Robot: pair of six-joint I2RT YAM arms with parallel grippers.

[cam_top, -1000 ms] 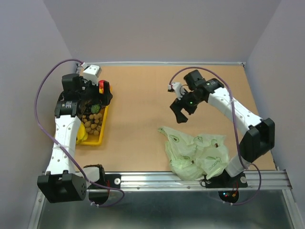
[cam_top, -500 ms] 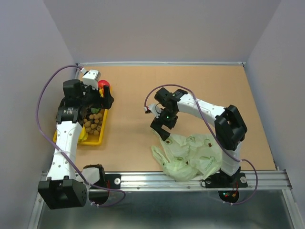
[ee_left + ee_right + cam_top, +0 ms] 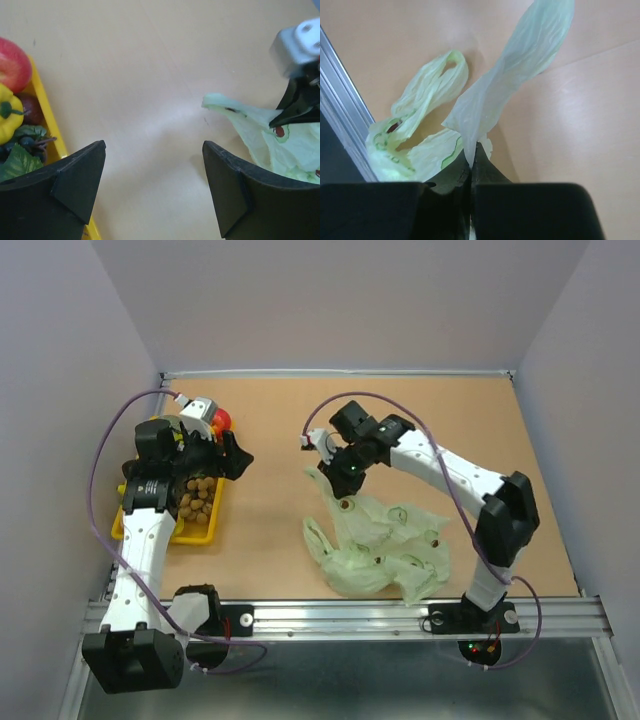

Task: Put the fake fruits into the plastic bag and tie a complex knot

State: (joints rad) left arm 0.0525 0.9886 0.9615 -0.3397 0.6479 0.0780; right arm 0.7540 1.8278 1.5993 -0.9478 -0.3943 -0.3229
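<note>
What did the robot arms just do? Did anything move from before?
The right end effector swung left and down to the plastic bag and shut on a strip of its edge, and the bag has shifted leftward. The left end effector turned slightly but remains open by the yellow tray, holding nothing. The fake fruits are still in the tray.

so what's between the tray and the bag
Nothing: only bare table lies between the tray and the bag. The top view shows it, and the left wrist view agrees.
</note>
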